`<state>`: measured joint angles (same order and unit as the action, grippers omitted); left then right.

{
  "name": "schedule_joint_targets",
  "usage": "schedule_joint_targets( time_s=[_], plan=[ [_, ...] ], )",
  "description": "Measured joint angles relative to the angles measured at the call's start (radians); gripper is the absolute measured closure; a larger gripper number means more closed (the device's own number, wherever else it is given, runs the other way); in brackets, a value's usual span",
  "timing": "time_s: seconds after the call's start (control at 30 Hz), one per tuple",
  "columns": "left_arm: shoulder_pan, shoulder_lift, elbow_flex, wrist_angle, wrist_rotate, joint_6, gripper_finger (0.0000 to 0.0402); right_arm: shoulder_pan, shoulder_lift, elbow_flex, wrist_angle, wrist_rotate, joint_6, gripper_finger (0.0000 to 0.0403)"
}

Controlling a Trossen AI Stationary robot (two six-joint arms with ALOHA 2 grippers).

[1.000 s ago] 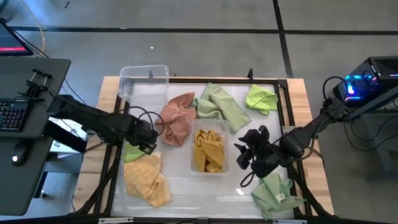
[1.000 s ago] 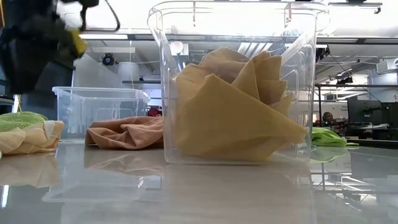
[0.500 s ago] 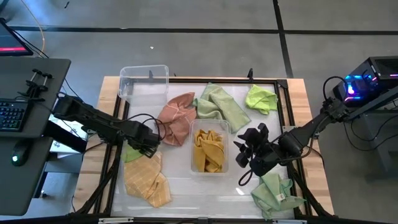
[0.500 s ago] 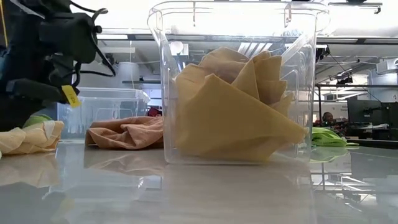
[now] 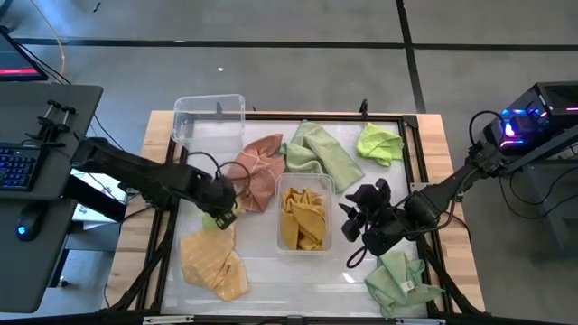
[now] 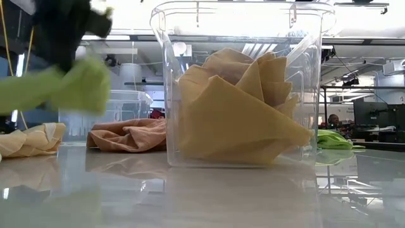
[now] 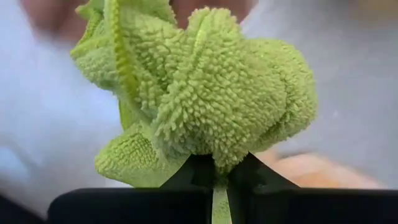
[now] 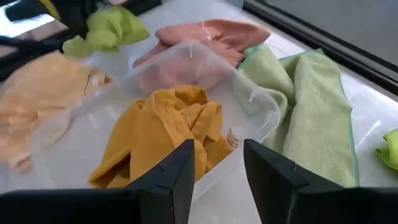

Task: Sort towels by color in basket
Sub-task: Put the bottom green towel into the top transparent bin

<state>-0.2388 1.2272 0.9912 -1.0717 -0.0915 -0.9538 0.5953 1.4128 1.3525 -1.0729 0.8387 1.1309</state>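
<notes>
Lifted since a second ago: lime towel [image 5: 214,219], now off the tabletop [image 5: 262,262], pinched in the left gripper's [image 5: 223,215] closed jaws between the grid towel [image 5: 210,261] and pink towel [image 5: 256,176]. Seen hanging free above the surface in the low view and both wrist views. Open room toward the near edge. Right gripper [image 5: 352,226] parked beside the bin [image 5: 304,182] of mustard towels [image 5: 302,218], jaws part open, empty.

A keyboard [image 5: 18,168] and mouse [image 5: 27,222] sit on a side desk [image 5: 77,108].
</notes>
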Motion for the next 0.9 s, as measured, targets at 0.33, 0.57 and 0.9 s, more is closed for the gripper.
schedule_joint_targets(
  time_s=[0.33, 0.57, 0.9],
  plan=[
    [0.149, -0.006, 0.436, -0.012, -0.624, 0.373, 0.04, -0.008, 0.0, 0.0, 0.002, 0.091, 0.031, 0.027],
    [0.5, 0.011, 0.438, -0.034, -0.621, 0.691, 0.04, -0.059, 0.0, 0.0, 0.024, 0.09, 0.039, 0.027],
    [0.891, 0.061, 0.283, 0.063, -0.455, 0.879, 0.0354, -0.105, 0.0, 0.0, 0.06, 0.041, 0.019, 0.0269]
  ],
)
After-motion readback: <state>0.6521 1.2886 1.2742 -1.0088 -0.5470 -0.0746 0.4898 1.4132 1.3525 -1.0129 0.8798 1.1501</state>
